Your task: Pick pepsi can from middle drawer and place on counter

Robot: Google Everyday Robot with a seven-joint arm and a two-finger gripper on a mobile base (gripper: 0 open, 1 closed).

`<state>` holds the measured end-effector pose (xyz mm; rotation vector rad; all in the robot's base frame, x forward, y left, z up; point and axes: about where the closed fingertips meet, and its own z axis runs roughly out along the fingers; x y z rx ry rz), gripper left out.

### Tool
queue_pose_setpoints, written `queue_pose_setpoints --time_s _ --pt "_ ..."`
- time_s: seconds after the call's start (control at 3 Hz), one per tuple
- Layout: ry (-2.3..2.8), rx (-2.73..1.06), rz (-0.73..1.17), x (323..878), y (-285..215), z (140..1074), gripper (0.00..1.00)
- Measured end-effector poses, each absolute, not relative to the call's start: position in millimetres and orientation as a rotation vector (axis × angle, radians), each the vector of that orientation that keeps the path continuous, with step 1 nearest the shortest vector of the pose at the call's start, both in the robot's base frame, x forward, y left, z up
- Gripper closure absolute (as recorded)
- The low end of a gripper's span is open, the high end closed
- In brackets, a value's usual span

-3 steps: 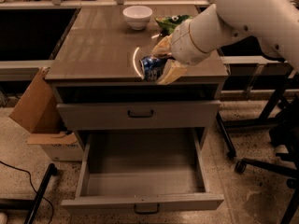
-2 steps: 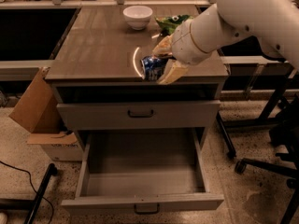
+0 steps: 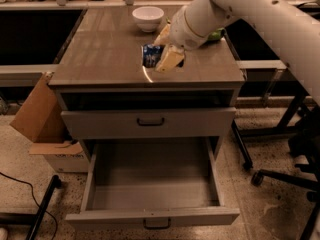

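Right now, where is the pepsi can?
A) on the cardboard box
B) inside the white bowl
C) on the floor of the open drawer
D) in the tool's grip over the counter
D: the tool clasps the pepsi can over the counter.

The tool (image 3: 162, 48), over the surface (image 3: 100, 59), grips the pepsi can (image 3: 149, 55) and hides much of it (the arm (image 3: 260, 14) covers most of the green bag (image 3: 217, 34)).
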<state>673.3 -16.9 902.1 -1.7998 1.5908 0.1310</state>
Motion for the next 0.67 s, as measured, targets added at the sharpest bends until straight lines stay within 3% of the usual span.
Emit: queue_pose_setpoints --time_s 0.67 --pt "1.730 -1.703 0.199 730 12 887 1.00"
